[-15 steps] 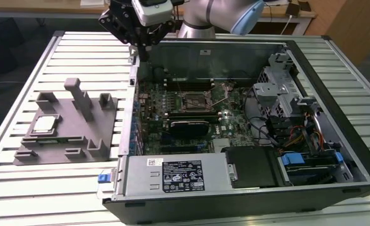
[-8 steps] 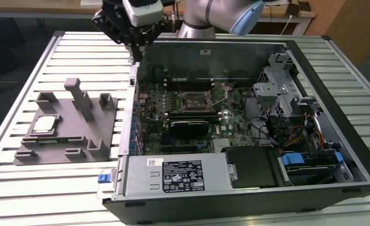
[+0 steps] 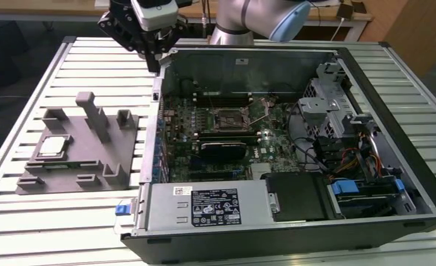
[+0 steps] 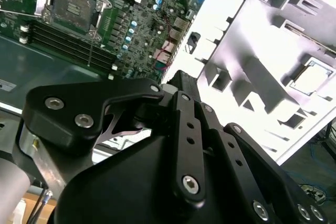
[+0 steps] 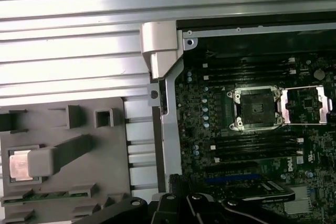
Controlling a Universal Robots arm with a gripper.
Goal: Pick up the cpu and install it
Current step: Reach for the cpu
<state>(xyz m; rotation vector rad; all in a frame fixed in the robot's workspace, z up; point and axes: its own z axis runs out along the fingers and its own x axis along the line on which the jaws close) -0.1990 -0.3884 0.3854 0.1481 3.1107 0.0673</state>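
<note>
The cpu (image 3: 53, 146), a small square chip with a silvery-white top, lies in a recess of the grey moulded tray (image 3: 92, 166) on the exterior view's left. It also shows in the second wrist view as the cpu (image 4: 312, 77) and, partly behind a tray post, in the first wrist view as the cpu (image 5: 20, 165). My gripper (image 3: 156, 62) hangs high over the far left corner of the open computer case, well away from the tray. Its fingers meet at a point, shut on nothing. The bare cpu socket (image 3: 229, 117) sits on the motherboard with its metal frame swung open (image 5: 307, 106).
The open black computer case (image 3: 395, 61) fills the middle and right of the slatted metal table (image 3: 25, 83). Inside are a drive cage (image 3: 329, 105), cables and a power supply (image 3: 203, 208). Upright posts (image 3: 92, 111) rise from the tray near the cpu.
</note>
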